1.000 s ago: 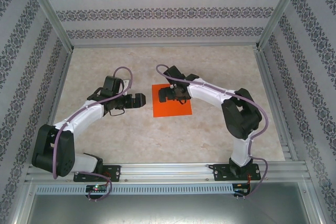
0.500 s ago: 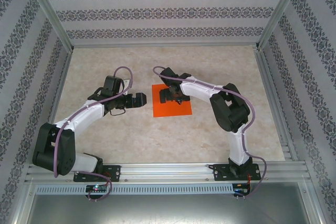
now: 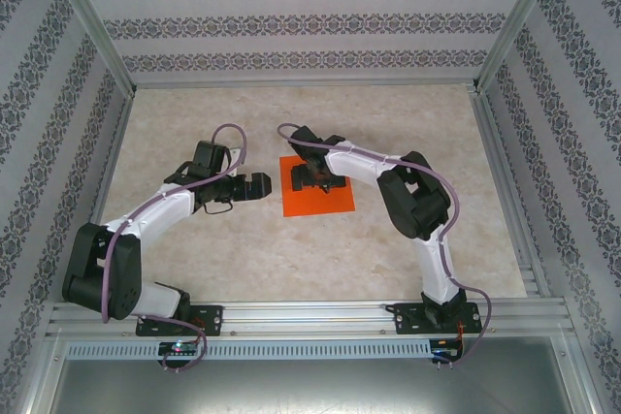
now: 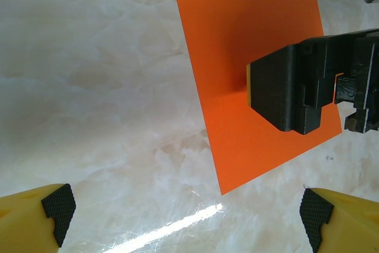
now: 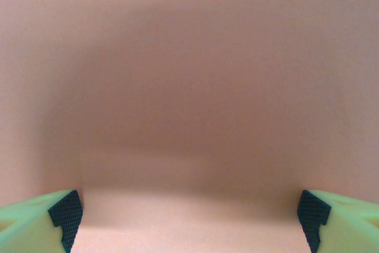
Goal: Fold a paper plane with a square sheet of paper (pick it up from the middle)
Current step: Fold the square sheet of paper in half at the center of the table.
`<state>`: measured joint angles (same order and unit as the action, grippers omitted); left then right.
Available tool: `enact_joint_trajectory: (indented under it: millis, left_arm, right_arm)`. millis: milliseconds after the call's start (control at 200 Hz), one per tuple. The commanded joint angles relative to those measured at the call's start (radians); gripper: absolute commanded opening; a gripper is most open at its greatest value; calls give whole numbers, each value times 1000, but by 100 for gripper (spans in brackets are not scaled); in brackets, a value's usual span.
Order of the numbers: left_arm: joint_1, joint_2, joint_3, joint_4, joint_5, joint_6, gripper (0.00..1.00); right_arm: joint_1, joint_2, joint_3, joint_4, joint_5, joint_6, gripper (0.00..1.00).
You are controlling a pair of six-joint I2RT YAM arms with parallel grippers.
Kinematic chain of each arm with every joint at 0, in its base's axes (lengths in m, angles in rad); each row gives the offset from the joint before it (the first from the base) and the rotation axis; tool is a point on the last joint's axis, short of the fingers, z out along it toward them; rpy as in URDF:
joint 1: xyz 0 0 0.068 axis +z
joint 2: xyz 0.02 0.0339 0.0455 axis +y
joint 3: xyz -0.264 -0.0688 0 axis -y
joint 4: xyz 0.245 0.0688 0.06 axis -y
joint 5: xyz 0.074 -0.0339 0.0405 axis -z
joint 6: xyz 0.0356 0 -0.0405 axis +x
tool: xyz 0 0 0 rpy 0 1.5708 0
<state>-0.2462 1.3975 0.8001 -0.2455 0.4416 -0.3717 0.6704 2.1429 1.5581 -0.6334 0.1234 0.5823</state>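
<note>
The square sheet of paper (image 3: 330, 203) is bright orange and lies flat and unfolded on the marble table. My right gripper (image 3: 310, 180) points down over the sheet's middle, very close to it. In the right wrist view the blurred sheet (image 5: 189, 87) spreads between the wide-apart black pads (image 5: 66, 214), so this gripper (image 5: 188, 217) is open. My left gripper (image 3: 259, 186) hovers open just left of the sheet. Its wrist view shows the sheet (image 4: 237, 45), the right gripper's dark body (image 4: 302, 87) on it, and its own empty jaws (image 4: 186, 217). No paper plane is in view.
Aluminium rails (image 3: 291, 317) run along the near edge and patterned walls (image 3: 301, 21) enclose the table. Bare marble (image 3: 291, 249) lies between the sheet and the arm bases.
The right arm's elbow has swung in and the right gripper has come down closer onto the sheet's middle, shifting slightly left. The left arm has stayed put.
</note>
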Motion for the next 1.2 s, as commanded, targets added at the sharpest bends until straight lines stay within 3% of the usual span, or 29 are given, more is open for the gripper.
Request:
enact_joint_trajectory:
  millis: [0, 435, 585, 829, 1024, 1194]
  left_arm:
    - [14, 11, -14, 23, 15, -3, 100]
    - [13, 32, -7, 18, 28, -1, 100]
    - [15, 34, -8, 20, 31, -2, 100]
    - [14, 32, -7, 15, 32, -4, 100]
    - [14, 32, -7, 14, 31, -7, 100]
    - [13, 20, 5, -14, 13, -16, 100]
  right_arm:
    - [8, 56, 6, -15, 4, 29, 94]
    - [18, 89, -1, -46, 44, 21, 88]
    - [16, 71, -3, -33, 39, 19, 81]
    - [14, 39, 4, -26, 42, 7, 62]
    - [14, -9, -9, 7, 29, 2, 37]
    - [16, -80, -40, 71, -24, -6, 26]
